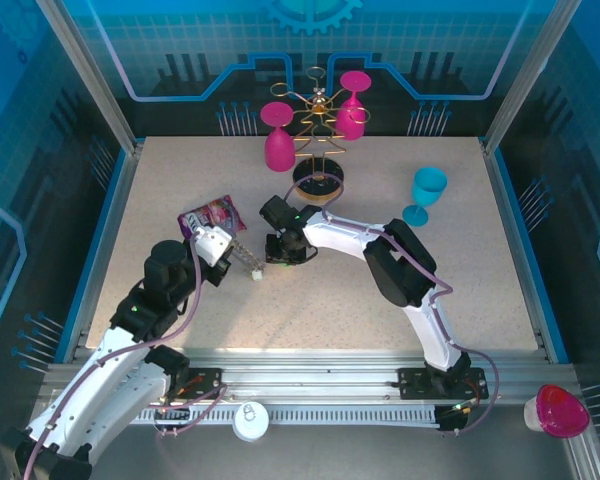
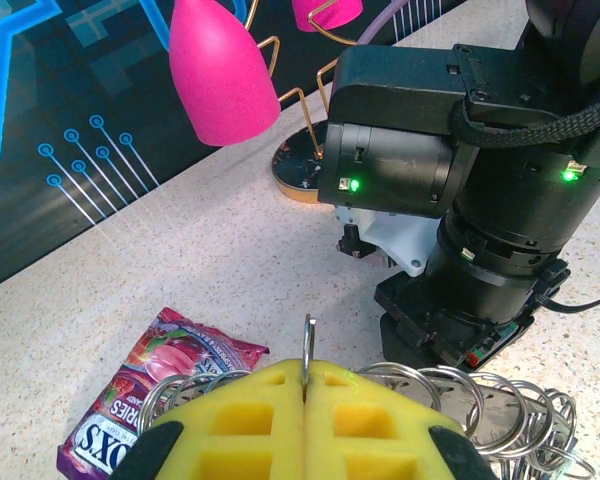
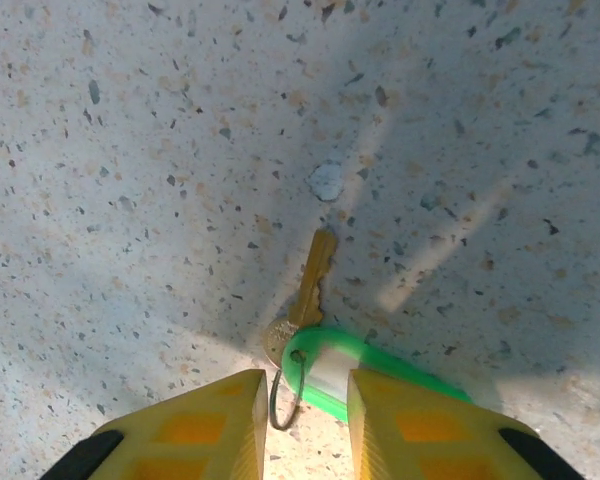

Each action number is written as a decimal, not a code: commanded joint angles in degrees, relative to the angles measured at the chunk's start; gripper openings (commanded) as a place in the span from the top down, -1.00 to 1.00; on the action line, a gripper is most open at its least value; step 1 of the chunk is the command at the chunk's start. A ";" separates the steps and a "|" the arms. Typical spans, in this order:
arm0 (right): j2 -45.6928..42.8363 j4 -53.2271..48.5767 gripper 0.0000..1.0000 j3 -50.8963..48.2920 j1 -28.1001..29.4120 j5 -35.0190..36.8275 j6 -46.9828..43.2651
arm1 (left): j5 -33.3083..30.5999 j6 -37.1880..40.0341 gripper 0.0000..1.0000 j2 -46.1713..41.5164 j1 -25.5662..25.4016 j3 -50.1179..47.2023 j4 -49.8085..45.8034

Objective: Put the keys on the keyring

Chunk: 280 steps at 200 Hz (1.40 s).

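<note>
Left gripper pads pinched shut on keyring, thin wire upright. Right gripper jaws parted astride brass key and green loop, flat near tabletop centre. Key judged light, stiff, slippery, lying flush: pinch the head edgewise, not the blade.

Both arms, the left arm and the right arm, are built of glossy white shells joined by chunky black cylindrical joints, with a mauve cable looping along the outside. Seen from the left wrist, the right arm's black wrist housing carries small green lights, a braided black cord over the top and a white bracket beneath. The left gripper and right gripper end in yellow pads — moulded with a waffle grid of square recesses and capped in black at the rear corners.
</note>
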 commanded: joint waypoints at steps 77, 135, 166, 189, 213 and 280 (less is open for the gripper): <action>2.98 -2.85 0.58 3.62 0.46 -1.82 0.27 | -0.51 -1.47 1.00 -1.03 0.49 -0.76 3.98; 3.61 -3.18 0.78 4.32 0.45 -2.31 0.45 | -0.50 -1.45 1.00 -1.16 0.49 -0.76 3.92; 2.11 -3.68 0.97 4.25 0.39 -2.22 -0.52 | -0.47 -1.34 1.00 -1.20 0.44 -0.59 3.80; -1.01 -5.08 1.00 3.65 0.39 -1.26 -3.16 | -0.37 -1.15 1.00 -1.32 0.48 -0.59 3.79; -5.01 -9.59 1.00 2.08 0.39 1.48 -8.80 | -0.03 -1.20 1.00 -1.18 0.49 -0.76 4.05; -18.36 -20.42 1.00 -11.20 -1.07 9.10 -20.59 | 1.61 -1.72 1.00 0.81 0.53 -0.93 6.16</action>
